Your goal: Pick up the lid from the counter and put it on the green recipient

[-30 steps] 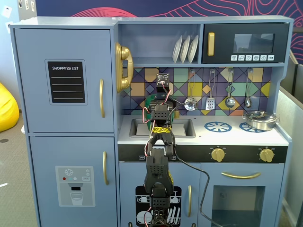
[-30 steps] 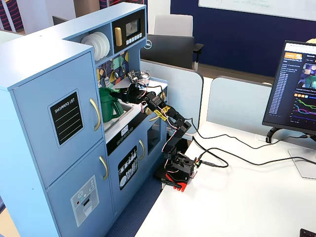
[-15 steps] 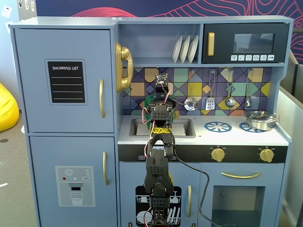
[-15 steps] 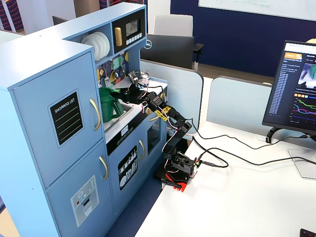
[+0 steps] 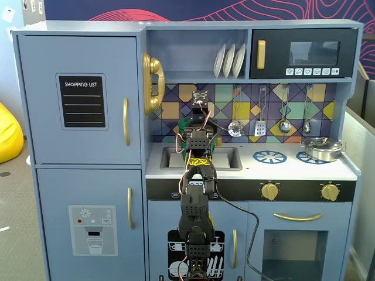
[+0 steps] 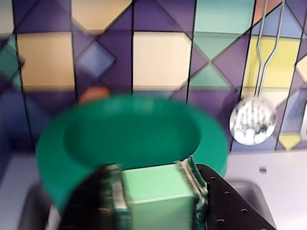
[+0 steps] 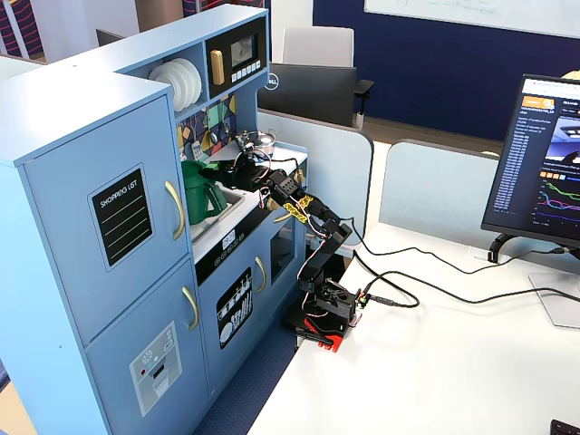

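Wrist view shows the gripper (image 6: 156,191) pinching the pale green tab handle of the lid (image 6: 129,136), 1 finger on each side of the tab, with the dark green disc blurred and held up in front of the tiled backsplash (image 6: 160,60). A silver slotted ladle (image 6: 253,122) hangs on that wall at the right.

From a fixed view the arm (image 5: 196,193) reaches up from in front of the toy kitchen to above the sink (image 5: 225,157) near the counter's left end, hiding most of what it holds. A silver pot (image 5: 321,148) sits at the counter's right corner.

Seen from the side, the green recipient (image 7: 201,188) stands at the counter's left end, and the lid (image 7: 220,168) is held just beside its rim.
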